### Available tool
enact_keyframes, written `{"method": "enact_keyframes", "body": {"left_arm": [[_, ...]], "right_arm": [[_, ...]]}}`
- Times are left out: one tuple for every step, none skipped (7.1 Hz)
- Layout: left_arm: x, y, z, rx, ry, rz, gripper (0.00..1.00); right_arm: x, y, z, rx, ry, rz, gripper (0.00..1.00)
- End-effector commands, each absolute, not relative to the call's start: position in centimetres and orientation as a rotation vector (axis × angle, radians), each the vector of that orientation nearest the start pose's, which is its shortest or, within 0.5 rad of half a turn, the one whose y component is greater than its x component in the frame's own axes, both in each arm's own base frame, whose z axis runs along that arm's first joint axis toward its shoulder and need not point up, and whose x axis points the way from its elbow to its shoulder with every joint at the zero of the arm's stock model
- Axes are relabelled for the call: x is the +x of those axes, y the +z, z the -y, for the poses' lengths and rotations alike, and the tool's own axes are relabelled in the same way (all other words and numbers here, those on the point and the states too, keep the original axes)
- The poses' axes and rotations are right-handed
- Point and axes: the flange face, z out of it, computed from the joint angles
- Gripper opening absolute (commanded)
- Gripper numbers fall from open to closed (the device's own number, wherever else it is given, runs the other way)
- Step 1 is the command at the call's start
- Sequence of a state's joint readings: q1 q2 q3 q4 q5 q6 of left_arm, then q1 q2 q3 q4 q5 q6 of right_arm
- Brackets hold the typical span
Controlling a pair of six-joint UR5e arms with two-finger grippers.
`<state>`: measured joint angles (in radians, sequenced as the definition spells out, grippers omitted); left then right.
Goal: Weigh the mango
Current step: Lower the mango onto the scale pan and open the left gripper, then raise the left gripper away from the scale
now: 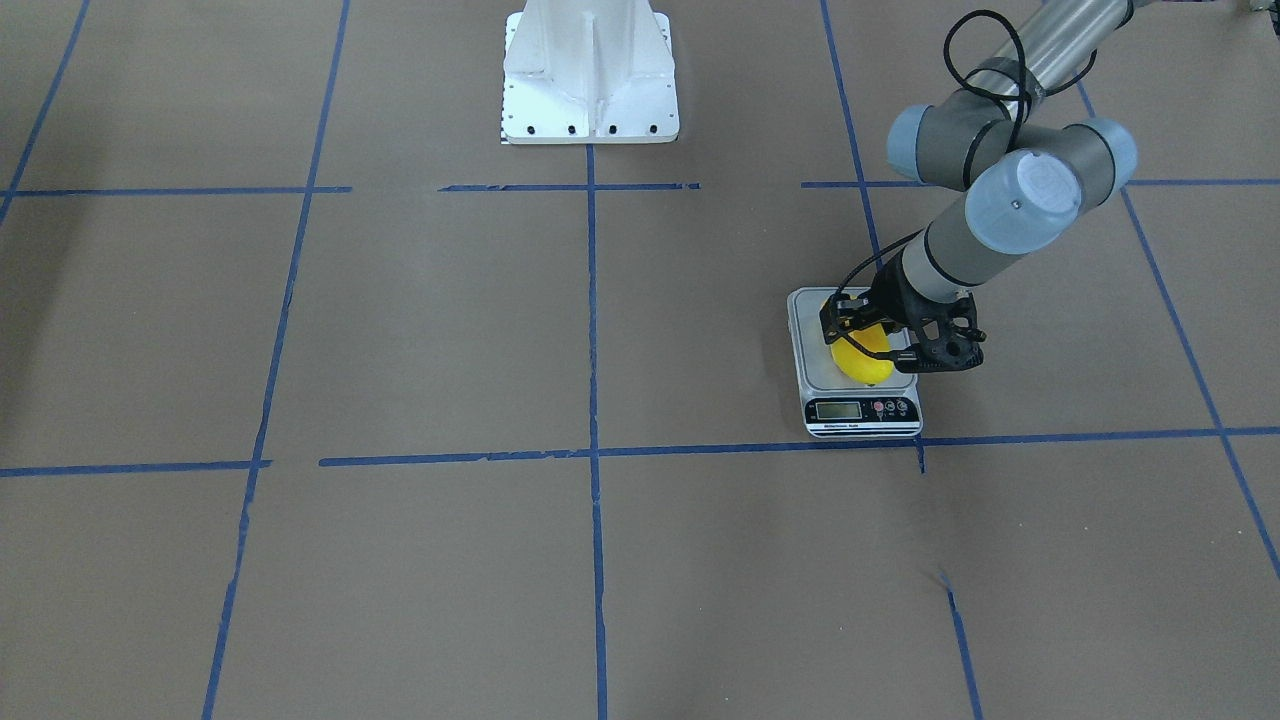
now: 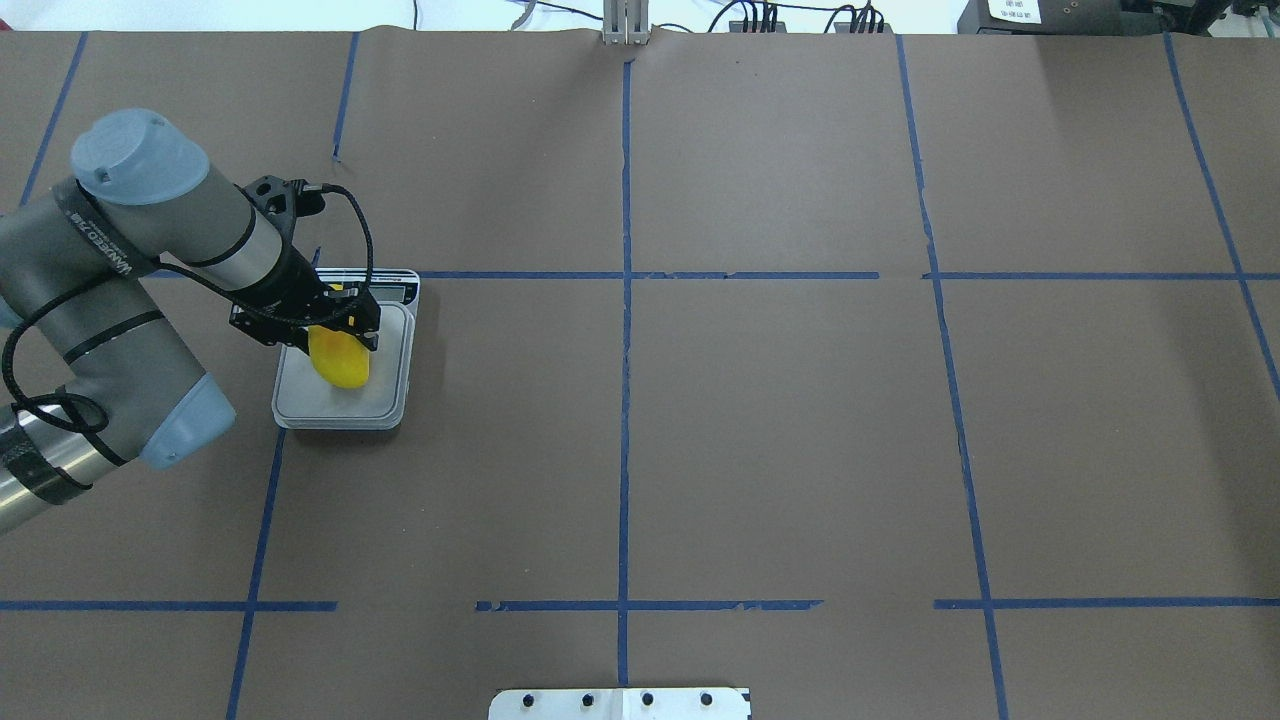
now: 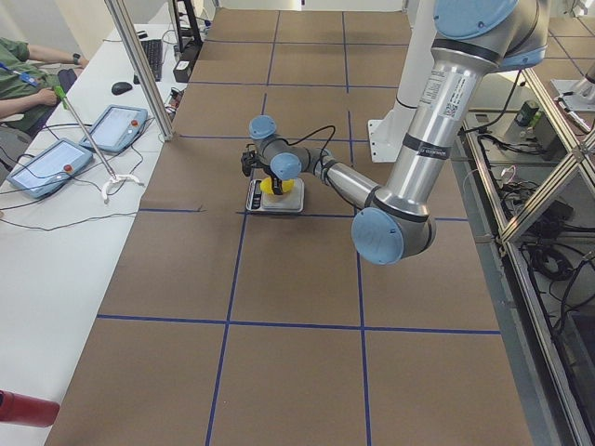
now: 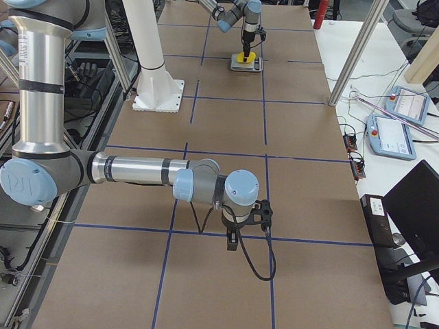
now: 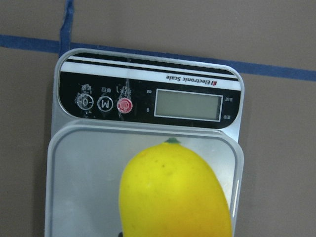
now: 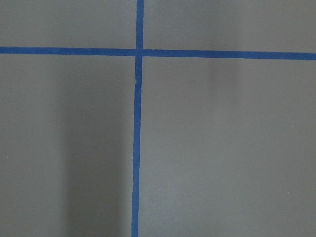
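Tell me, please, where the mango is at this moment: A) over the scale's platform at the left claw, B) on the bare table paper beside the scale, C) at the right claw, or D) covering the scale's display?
A: the mango is over the scale's platform, with the left claw around its upper end.

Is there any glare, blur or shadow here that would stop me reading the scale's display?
Left wrist view: scale sharp, display evenly lit without glare, no digits visible; the close mango fills the lower frame. Front-facing view: the display is too small to read. Right wrist view: only soft shadow bands across the table paper.
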<state>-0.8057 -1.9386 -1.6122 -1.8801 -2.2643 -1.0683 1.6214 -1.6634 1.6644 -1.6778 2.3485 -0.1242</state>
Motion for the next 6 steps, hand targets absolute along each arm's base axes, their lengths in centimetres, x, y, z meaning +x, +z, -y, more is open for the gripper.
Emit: {"method": "enact_keyframes", "body": {"left_arm": [[38.0,38.4,50.9,-0.083,-0.036,-0.963,1.0],[34.1,37.0,52.3,-0.046,-0.073,-0.971,1.0],[30.2,35.2,53.0,-0.016,-0.066,-0.944,1.0],[26.7,33.4,52.7,-0.003,-0.008,-0.884,1.0],[22.7,32.6,52.8,0.033,0.032,-0.854,1.0],[16.9,34.4,53.0,0.079,0.027,-0.831,1.0]], "right_arm": [[8.6,66.6,44.1,-0.032,-0.029,0.783,1.0],[8.6,66.6,44.1,-0.031,-0.029,0.783,1.0],[8.6,66.6,44.1,-0.031,-0.029,0.783,1.0],[8.6,66.6,44.1,-0.032,-0.029,0.783,1.0],[8.6,66.7,44.0,-0.032,-0.029,0.783,1.0],[8.6,66.7,44.0,-0.034,-0.028,0.783,1.0]]}}
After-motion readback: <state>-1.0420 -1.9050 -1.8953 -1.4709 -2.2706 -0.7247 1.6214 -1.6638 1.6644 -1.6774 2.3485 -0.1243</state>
